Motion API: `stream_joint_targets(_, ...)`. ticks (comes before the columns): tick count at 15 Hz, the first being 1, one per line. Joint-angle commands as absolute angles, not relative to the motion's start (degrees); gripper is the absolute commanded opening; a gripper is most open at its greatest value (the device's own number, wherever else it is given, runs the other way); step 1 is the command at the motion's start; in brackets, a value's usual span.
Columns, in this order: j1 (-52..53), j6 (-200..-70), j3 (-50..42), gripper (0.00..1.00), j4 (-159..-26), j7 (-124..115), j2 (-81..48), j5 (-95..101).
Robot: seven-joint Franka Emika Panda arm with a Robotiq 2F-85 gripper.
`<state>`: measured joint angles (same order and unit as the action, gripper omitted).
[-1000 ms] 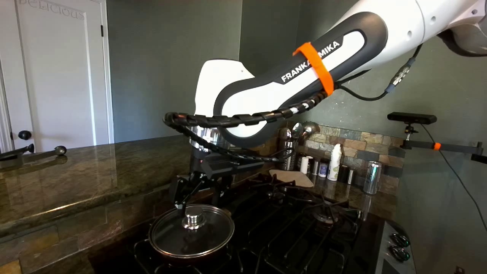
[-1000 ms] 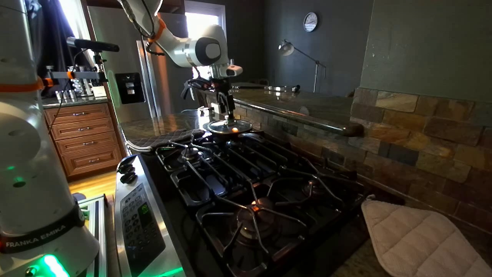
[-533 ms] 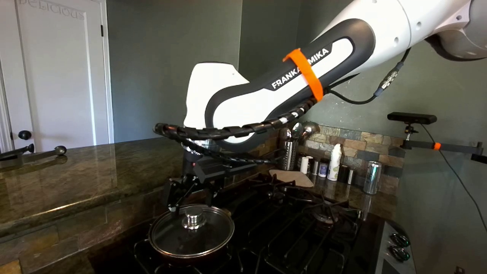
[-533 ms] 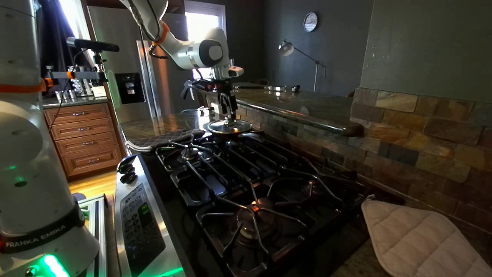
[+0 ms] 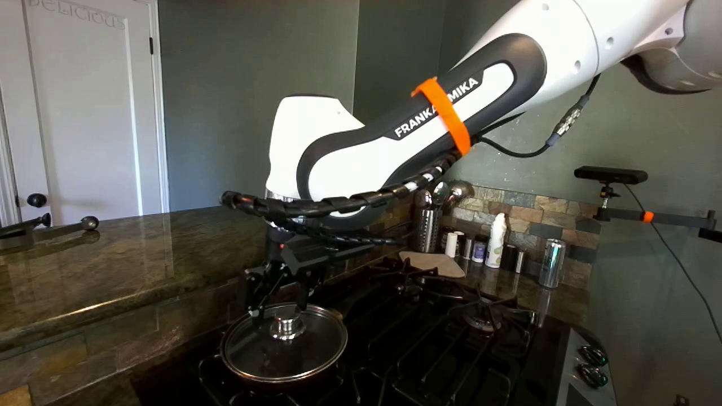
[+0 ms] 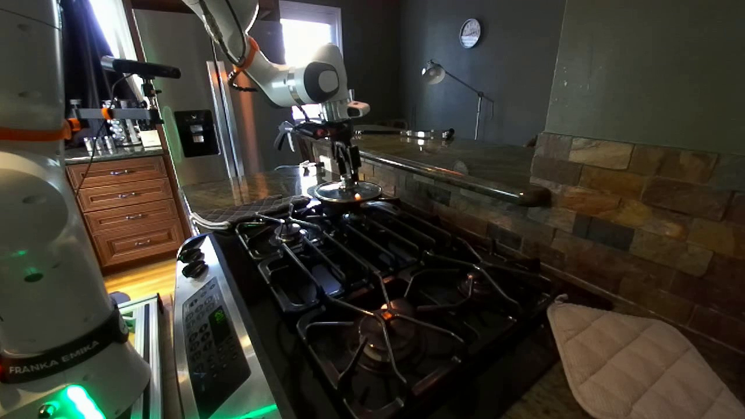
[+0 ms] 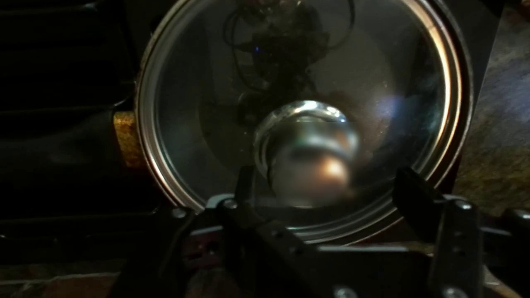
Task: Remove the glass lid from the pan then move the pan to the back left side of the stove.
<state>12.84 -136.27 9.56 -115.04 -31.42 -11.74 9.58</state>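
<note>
The round glass lid (image 5: 307,352) with its shiny metal rim and knob (image 5: 286,327) sits on the dark pan (image 5: 271,386). The lid also shows in an exterior view (image 6: 332,193) and fills much of the wrist view (image 7: 352,74). Under it, the pan stands on a grate at one end of the black stove (image 5: 451,361). My gripper (image 5: 278,310) is open and points down at the knob. In the wrist view the fingers (image 7: 325,182) stand apart on either side of the blurred knob, which is nearer the left finger. Contact with the knob does not show.
A stone counter ledge (image 5: 141,270) runs close beside the pan. Canisters and a white bottle (image 5: 496,239) stand behind the stove's far end. A pale pot holder (image 6: 640,355) and a dark quilted mat (image 6: 250,212) lie at opposite ends of the stove.
My gripper has moved left and slightly down in an exterior view, bringing its fingers around the knob. The finger gap looks a little narrower. The lid and pan have not moved.
</note>
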Motion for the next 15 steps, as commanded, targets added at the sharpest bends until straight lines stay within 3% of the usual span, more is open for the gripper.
stream_joint_targets(1, 14.26, -135.42, 8.24, 0.71, -113.77, -31.77, -12.70, 11.31)
stream_joint_targets(2, 14.27, -135.41, 8.17, 0.56, -113.74, -31.75, -12.71, 11.47)
stream_joint_targets(6, 14.37, -135.09, 7.87, 0.24, -113.66, -31.89, -12.72, 11.94)
stream_joint_targets(8, 14.44, -135.04, 7.78, 0.39, -113.40, -31.96, -12.78, 12.20)
stream_joint_targets(9, 14.49, -135.08, 7.77, 0.64, -113.41, -32.06, -12.77, 12.27)
stream_joint_targets(10, 14.48, -134.95, 7.83, 0.64, -113.40, -31.82, -12.75, 12.05)
stream_joint_targets(15, 14.77, -134.09, 7.76, 0.98, -113.48, -31.97, -12.52, 11.81)
